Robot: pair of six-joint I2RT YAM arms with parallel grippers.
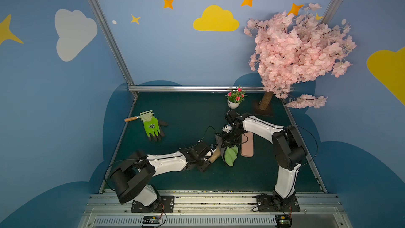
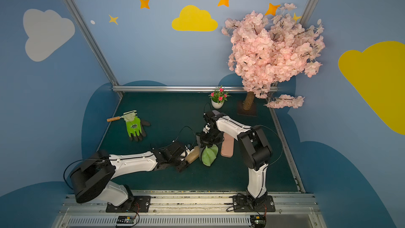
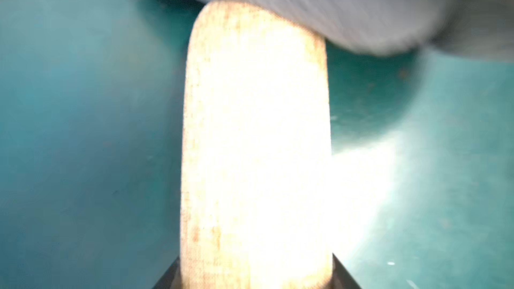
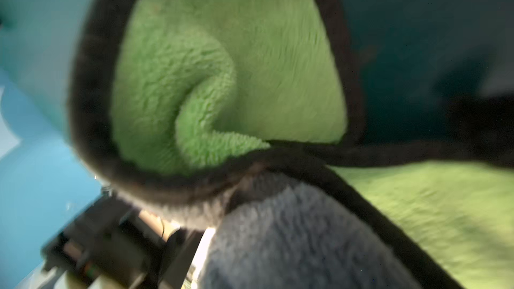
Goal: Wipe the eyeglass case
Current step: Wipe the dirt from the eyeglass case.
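While green-grey fleece cloth (image 1: 231,155) touches tan fabric eyeglass case (image 3: 256,134), wiping seems underway, unfinished | left tool (image 1: 209,153) grips case | right tool (image 1: 226,144) pinches cloth

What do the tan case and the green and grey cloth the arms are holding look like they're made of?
Tan case: apparently covered in matte woven fabric; a fine crosshatch weave shows along its edges, though glare washes out the middle. Cloth: plush microfibre or terry, judging by its fuzzy pile; green on one side, grey on the other, with a dark bound edge.
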